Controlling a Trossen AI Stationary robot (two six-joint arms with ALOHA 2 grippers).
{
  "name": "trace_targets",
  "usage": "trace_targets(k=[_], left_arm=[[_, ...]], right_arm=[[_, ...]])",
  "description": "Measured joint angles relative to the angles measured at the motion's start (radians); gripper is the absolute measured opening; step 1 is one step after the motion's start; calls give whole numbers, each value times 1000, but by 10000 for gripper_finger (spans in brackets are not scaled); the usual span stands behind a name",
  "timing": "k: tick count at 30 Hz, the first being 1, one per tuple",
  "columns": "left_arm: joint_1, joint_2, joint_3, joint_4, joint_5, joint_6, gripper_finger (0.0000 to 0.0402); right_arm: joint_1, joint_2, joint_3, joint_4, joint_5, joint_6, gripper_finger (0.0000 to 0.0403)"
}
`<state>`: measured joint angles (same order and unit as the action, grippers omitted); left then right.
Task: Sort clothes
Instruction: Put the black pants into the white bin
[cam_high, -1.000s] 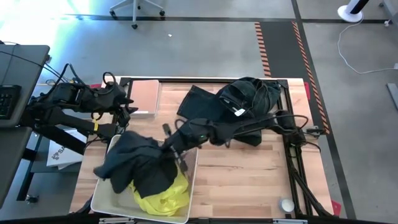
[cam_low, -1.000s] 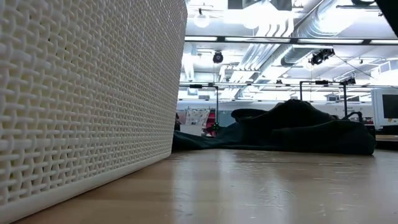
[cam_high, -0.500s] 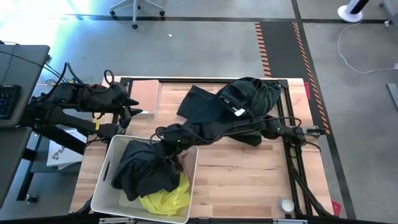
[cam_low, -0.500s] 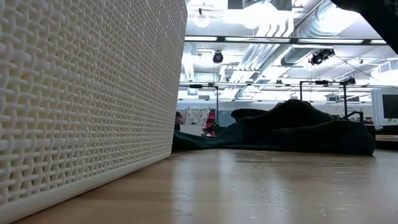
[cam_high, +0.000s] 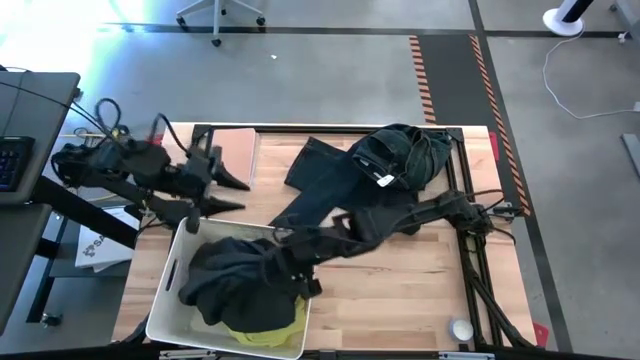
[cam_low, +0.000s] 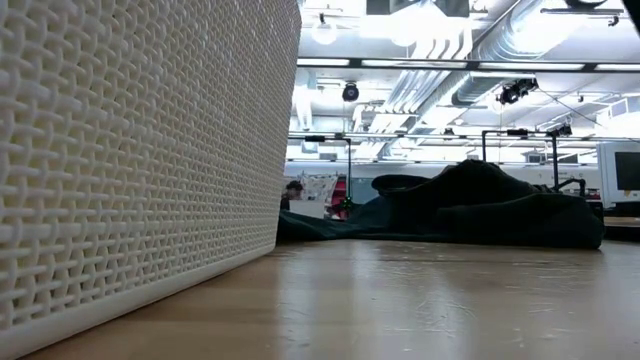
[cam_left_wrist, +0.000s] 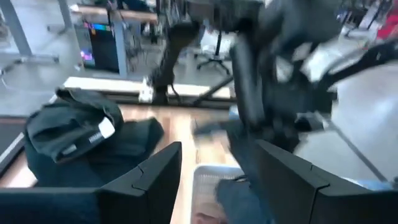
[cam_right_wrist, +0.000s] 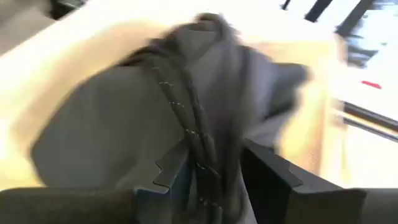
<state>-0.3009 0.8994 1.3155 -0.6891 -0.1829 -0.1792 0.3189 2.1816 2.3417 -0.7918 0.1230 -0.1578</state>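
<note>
A dark grey garment (cam_high: 235, 280) lies bunched in the white woven basket (cam_high: 165, 300) at the table's near left, on top of a yellow garment (cam_high: 270, 335). My right gripper (cam_high: 292, 278) reaches over the basket's right rim, slanting down, shut on this dark garment (cam_right_wrist: 124, 118). My left gripper (cam_high: 232, 195) hovers open by the basket's far rim, pointing toward the table's right, with nothing between its fingers (cam_left_wrist: 155, 180). Dark jeans (cam_high: 320, 180) and a heap of dark green clothes (cam_high: 400, 155) lie on the table at the far right. My right gripper has a bunched, seamed fold (cam_right_wrist: 211, 146) of the dark grey garment between its two fingers (cam_right_wrist: 171, 171). The fingers come slanting down from the table's right. The rest of the garment lies slack in the basket below.
A tan flat board (cam_high: 235, 150) lies at the far left beside my left gripper. The basket's wall (cam_low: 140, 150) fills the low view's left, with the dark heap (cam_low: 470, 205) beyond it. Bare wood stretches across the near right, with a small white object (cam_high: 460, 328) at the corner.
My right gripper has gone toward the near edge and toward the table's right. The dark garment, earlier draped over the basket's left rim, has gathered inside and now covers most of the yellow one. My left gripper has moved toward the table's right and tipped up toward level.
</note>
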Motion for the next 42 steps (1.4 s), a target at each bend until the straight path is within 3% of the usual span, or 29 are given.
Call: trace_targets(k=[4,10,14,18,22,29,34,42], left_arm=[[-82,69,0,-20,-64,-34,197],[-191,176,0,-73,-81,-119,197],[-244,239,0,-189,-76,-262,197],[-280,296,-48,-265,-65,-359,197],[-285,349,-157,-243,55,-465,197],[-285,402,-345,-192,181,-635,197],[-284,397,-462,15,216,-647,197],[-280,349,-440,48,211,-574,197]], right_arm=[[45,-48,2,-90,194,1,129],[105,-105,0,-297,330,79,129],[144,-149,0,-484,478,233,129],[203,-175,0,-634,692,429,130],[250,-178,0,-774,863,628,130],[306,-181,-15,-775,880,647,130],[331,-181,-15,-778,891,631,130],[374,-215,-15,-779,890,596,130]])
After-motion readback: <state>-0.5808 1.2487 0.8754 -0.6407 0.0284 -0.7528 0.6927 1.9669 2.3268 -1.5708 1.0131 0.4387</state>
